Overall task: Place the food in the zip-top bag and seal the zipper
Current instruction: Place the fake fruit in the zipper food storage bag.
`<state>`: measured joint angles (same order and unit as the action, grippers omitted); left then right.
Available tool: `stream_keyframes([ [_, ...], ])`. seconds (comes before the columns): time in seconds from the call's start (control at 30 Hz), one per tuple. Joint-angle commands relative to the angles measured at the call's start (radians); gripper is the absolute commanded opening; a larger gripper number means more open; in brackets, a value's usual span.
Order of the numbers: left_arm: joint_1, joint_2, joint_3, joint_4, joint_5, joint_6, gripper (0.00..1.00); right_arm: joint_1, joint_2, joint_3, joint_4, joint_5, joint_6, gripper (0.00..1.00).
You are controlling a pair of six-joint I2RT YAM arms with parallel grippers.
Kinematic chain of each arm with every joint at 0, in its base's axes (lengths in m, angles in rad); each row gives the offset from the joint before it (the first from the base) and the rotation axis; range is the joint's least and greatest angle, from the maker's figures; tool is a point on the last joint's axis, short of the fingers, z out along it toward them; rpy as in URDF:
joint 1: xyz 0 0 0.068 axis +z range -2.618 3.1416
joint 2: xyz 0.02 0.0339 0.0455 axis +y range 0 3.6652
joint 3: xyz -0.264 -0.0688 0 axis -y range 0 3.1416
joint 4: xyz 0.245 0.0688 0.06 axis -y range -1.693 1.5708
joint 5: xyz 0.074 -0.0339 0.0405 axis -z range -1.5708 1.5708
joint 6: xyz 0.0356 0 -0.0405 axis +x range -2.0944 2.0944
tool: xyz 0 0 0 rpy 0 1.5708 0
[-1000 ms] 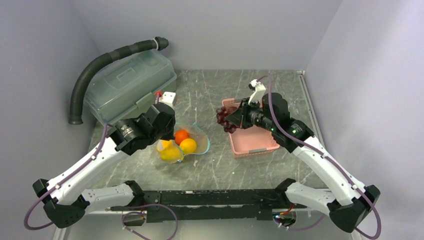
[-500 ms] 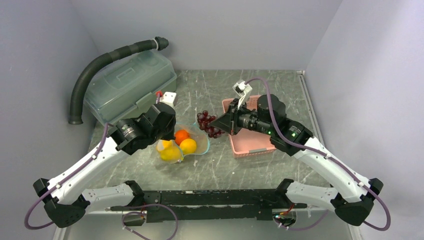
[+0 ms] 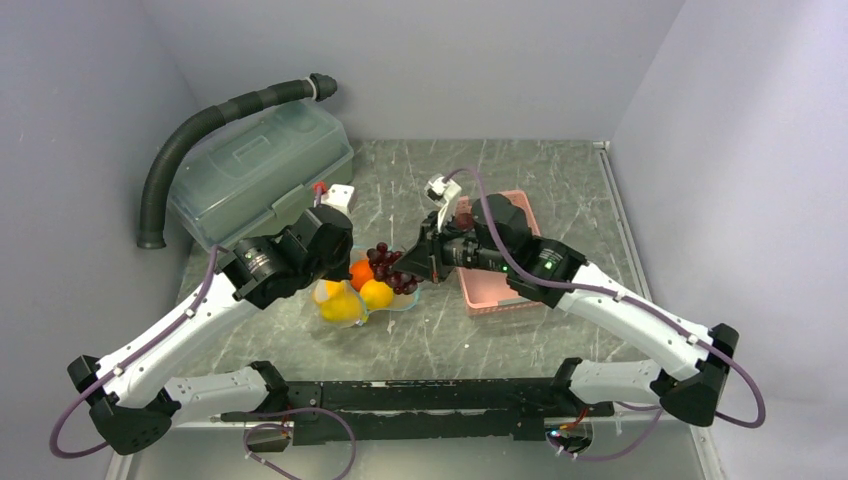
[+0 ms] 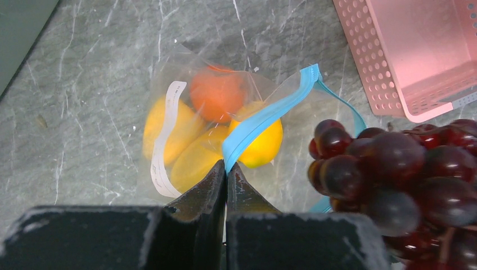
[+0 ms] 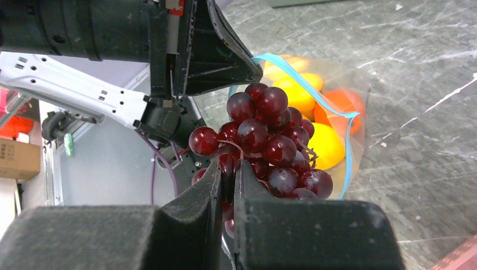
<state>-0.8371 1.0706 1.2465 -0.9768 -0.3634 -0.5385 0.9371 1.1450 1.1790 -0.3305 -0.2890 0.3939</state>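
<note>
The clear zip-top bag [image 3: 385, 297] lies on the table with the orange [image 4: 216, 95] and yellow pieces [image 4: 169, 126] inside. My left gripper [image 4: 226, 167] is shut on its teal zipper strip [image 4: 264, 115] and holds the mouth up and open; it shows in the top view [image 3: 338, 268] too. My right gripper [image 5: 226, 167] is shut on the dark purple grape bunch [image 5: 264, 140] and holds it in the air just at the bag's mouth [image 5: 337, 121]. The grapes also show in the top view [image 3: 390, 267] and the left wrist view [image 4: 388, 174]. The small reddish-purple fruit shows in the top view, just behind my right wrist.
The pink perforated basket [image 3: 500, 295] stands right of the bag, partly under my right arm, and looks empty in the left wrist view [image 4: 416, 50]. A large green-grey lidded box [image 3: 260, 170] and a black ribbed hose [image 3: 200, 125] sit at the back left.
My right arm has carried the grape bunch leftward from over the basket to the bag's mouth. The left gripper has stayed on the zipper strip.
</note>
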Motion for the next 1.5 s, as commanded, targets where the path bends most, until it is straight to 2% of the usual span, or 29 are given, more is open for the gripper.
stream_keyframes([
  [0.0,0.003,-0.005,0.024,0.026,0.006,-0.001,0.08,0.024,0.038,0.042,0.098,0.026,-0.022,0.0],
  [0.5,0.003,-0.009,0.012,0.032,0.019,0.0,0.09,0.079,0.252,0.054,0.128,0.067,-0.037,0.0],
  [0.77,0.004,0.001,0.034,0.03,0.027,0.008,0.09,0.089,0.361,0.089,0.209,0.152,0.04,0.0],
  [1.0,0.003,0.002,0.031,0.032,0.035,0.0,0.08,0.089,0.407,0.082,0.354,0.208,0.136,0.0],
  [1.13,0.004,-0.003,0.029,0.032,0.037,-0.004,0.08,0.089,0.465,0.095,0.364,0.246,0.166,0.01],
  [1.27,0.004,-0.007,0.025,0.027,0.03,-0.006,0.09,0.089,0.49,0.097,0.358,0.236,0.184,0.28],
  [1.47,0.003,-0.01,0.024,0.023,0.022,-0.007,0.09,0.092,0.444,0.079,0.348,0.234,0.184,0.49],
])
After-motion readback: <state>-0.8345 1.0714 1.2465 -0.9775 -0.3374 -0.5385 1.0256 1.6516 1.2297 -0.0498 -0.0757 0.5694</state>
